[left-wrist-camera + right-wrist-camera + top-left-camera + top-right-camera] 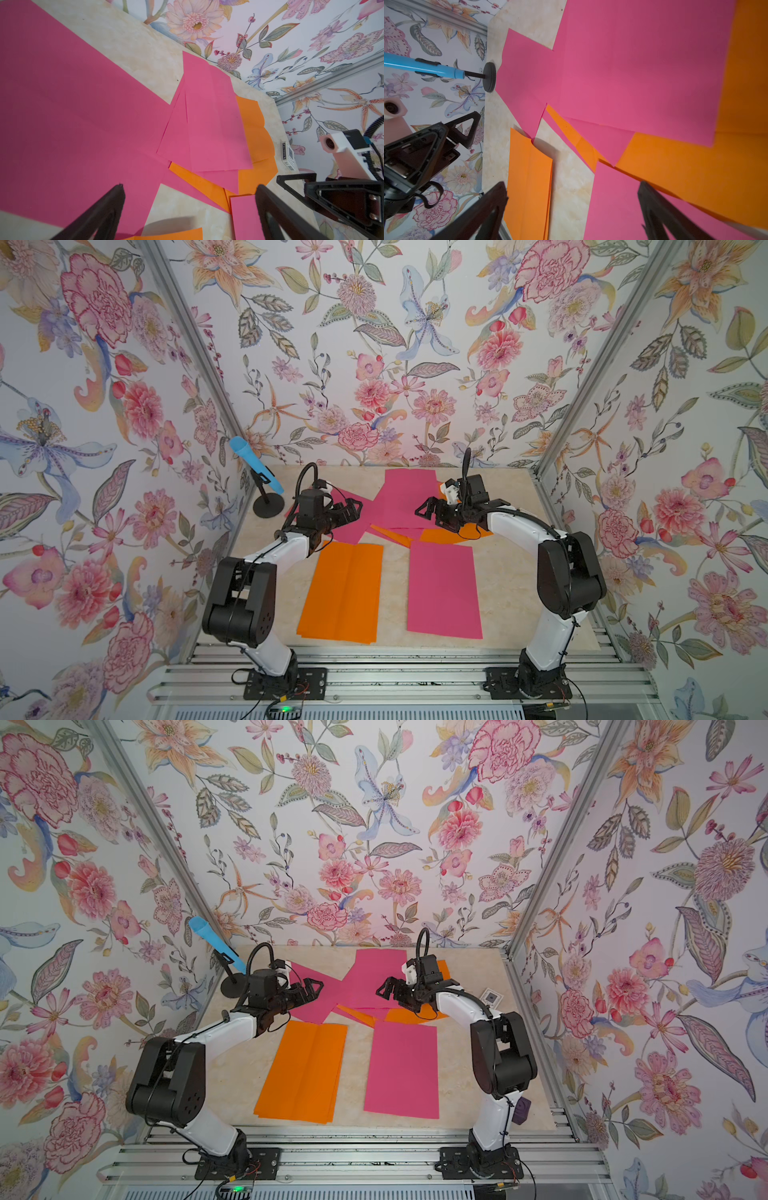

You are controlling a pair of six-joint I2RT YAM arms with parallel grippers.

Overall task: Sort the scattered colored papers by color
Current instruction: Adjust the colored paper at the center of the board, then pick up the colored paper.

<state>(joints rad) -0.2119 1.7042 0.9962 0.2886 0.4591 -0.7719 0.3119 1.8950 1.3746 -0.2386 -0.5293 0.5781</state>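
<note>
The left gripper (348, 508), black with open triangular fingers, is seen spread wide and empty above the near edge of the mixed heap of hot pink and bright orange paper sheets (401, 499) at the far middle of the table. The right gripper (424, 510) is likewise spread and empty, facing it across the heap. Because the two are held near each other, a collision could be caused if both were lowered together. Since the heap's sheets overlap at angles, two colours could be pinched at once, or an orange sheet under a pink one could be dragged along. A sheet lying flat could also be crumpled instead of lifted. Nearer the robot, the stack of orange sheets (343, 593) and the pink sheets (442, 589) beside it, well apart, could be skewed by a trailing corner. All the paper is thin, matte and rectangular, with faint fold creases, and the orange stack's edges are slightly fanned. The table (498, 572) looks smooth, marbled beige.
</note>
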